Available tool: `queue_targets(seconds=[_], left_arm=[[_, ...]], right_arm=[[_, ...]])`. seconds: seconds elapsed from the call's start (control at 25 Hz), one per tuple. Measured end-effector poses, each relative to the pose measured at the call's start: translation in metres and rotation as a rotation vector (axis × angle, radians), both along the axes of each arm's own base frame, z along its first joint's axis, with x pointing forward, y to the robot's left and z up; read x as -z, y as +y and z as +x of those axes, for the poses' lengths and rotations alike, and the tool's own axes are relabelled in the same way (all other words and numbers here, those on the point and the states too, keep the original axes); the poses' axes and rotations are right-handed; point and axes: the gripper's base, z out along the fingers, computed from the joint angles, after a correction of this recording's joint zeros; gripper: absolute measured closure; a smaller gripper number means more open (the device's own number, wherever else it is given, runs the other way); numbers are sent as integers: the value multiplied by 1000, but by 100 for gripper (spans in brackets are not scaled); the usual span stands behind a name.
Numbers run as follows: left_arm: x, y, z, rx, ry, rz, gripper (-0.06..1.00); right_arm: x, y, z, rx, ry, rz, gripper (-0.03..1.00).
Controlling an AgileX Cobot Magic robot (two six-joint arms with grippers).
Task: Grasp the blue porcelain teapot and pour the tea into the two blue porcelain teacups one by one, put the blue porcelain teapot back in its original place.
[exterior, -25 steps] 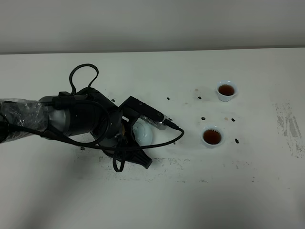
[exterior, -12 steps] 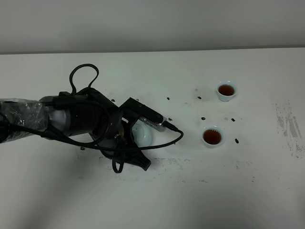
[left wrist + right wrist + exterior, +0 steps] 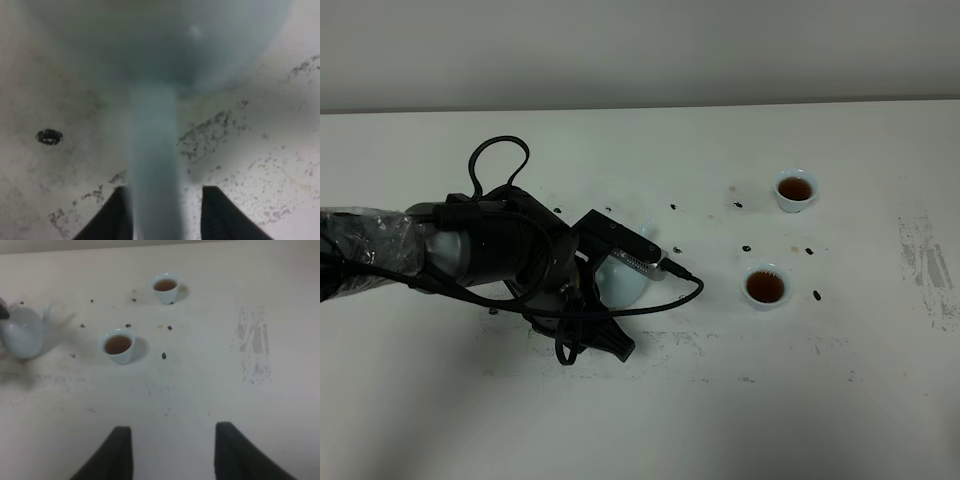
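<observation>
The blue porcelain teapot (image 3: 623, 279) stands on the white table, left of centre, half hidden under my left arm (image 3: 490, 250). In the left wrist view its loop handle (image 3: 152, 165) runs between the fingers of my left gripper (image 3: 165, 192). The jaws are open, with a clear gap on one side of the handle. Both blue porcelain teacups hold dark tea: one (image 3: 795, 189) at the far right, the other (image 3: 765, 286) nearer. My right gripper (image 3: 172, 450) hangs open and empty above bare table, looking at the teacups (image 3: 166, 286) (image 3: 118, 346) and the teapot (image 3: 22, 335).
Dark tea-leaf specks (image 3: 813, 295) lie scattered around the cups and the pot. Grey scuff marks (image 3: 925, 265) stain the table at the right. A black cable (image 3: 670, 297) loops from the left arm past the teapot. The table's far edge meets a wall.
My left gripper's jaws have opened off the teapot's handle. The left arm has shifted slightly, and the teapot stays on the table.
</observation>
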Motion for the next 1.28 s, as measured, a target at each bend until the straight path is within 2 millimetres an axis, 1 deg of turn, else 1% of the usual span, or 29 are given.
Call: queue_targets(seconds=[0.6, 0.68, 0.92, 1.0, 1.08, 1.2, 1.28], left_arm=[[0, 5, -6, -15, 66, 54, 58], [-6, 7, -8, -21, 74, 58, 58], [-42, 12, -15, -40, 52, 24, 58], [-57, 22, -17, -56, 28, -8, 58], [-70, 38, -21, -79, 8, -26, 58], [-90, 73, -33, -145, -28, -46, 58], [-107, 100, -46, -208, -76, -70, 58]], right_arm=[[0, 0, 0, 0, 0, 0, 56], [0, 0, 0, 0, 0, 0, 56], [0, 0, 0, 0, 0, 0, 56], [0, 0, 0, 0, 0, 0, 56], [0, 0, 0, 0, 0, 0, 56], [0, 0, 0, 0, 0, 0, 56], [0, 0, 0, 0, 0, 0, 56]])
